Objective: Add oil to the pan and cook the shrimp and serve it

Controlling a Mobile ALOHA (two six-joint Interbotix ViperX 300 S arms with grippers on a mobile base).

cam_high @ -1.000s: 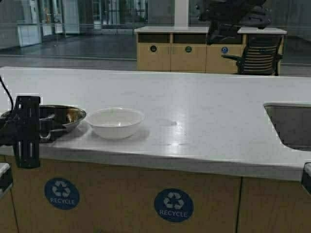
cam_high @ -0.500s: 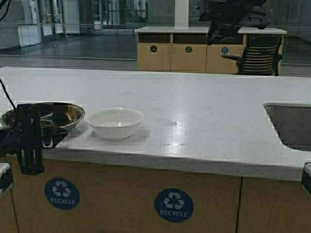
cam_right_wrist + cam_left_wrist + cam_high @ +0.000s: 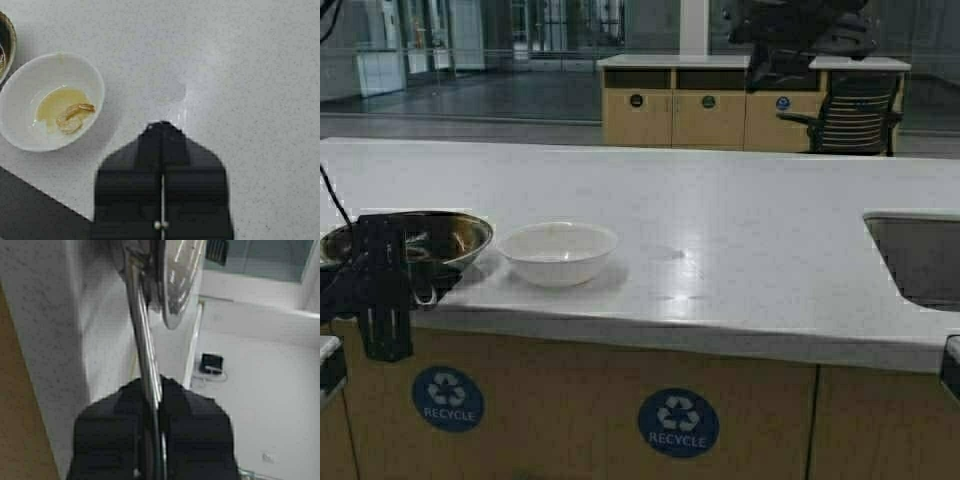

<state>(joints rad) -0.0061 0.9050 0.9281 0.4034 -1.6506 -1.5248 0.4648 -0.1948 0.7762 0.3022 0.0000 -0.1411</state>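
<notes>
The steel pan (image 3: 440, 240) is at the counter's left end, its dark inside showing. My left gripper (image 3: 382, 290) is opening around its metal handle (image 3: 142, 340) at the counter's front edge; the pan's shiny underside (image 3: 177, 280) shows beyond the fingers. Just right of the pan stands a white bowl (image 3: 558, 252). In it lies the curled shrimp (image 3: 74, 116) in a thin pool of yellowish oil (image 3: 52, 102). My right gripper (image 3: 161, 125) hangs shut above bare counter beside the bowl (image 3: 15, 95), holding nothing.
The white counter (image 3: 740, 250) stretches to the right, with a sunken sink (image 3: 920, 260) at its far right. Its front edge drops to cabinets with recycle labels (image 3: 677, 422). A chair (image 3: 850, 115) and more cabinets stand far behind.
Over the last second my left gripper dropped a little with the handle, and the pan tipped so more of its inside shows. Bowl unmoved.
</notes>
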